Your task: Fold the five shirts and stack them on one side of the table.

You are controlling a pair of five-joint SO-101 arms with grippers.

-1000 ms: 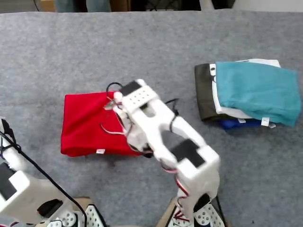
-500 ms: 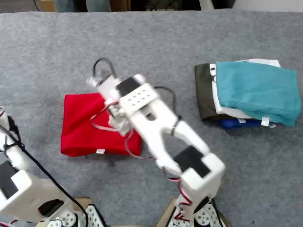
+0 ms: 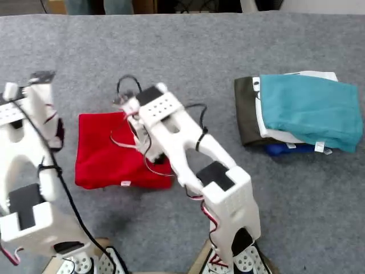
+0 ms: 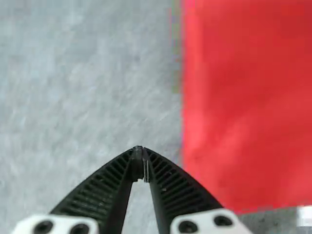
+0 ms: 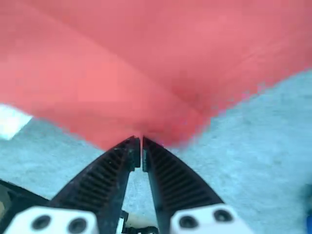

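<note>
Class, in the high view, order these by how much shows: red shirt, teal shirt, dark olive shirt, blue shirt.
1. Teal shirt and red shirt: too alike to rank; an arm covers part of the red.
2. Dark olive shirt, a side strip.
3. Blue shirt, a thin edge.

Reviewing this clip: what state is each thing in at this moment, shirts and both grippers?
Red shirt: folded, flat on the table, apart from the stack.
Stack: four folded shirts, teal on top.
Left gripper: shut, empty, over bare table beside the red shirt.
Right gripper: shut, tips at the red shirt's edge; grip unclear.
</note>
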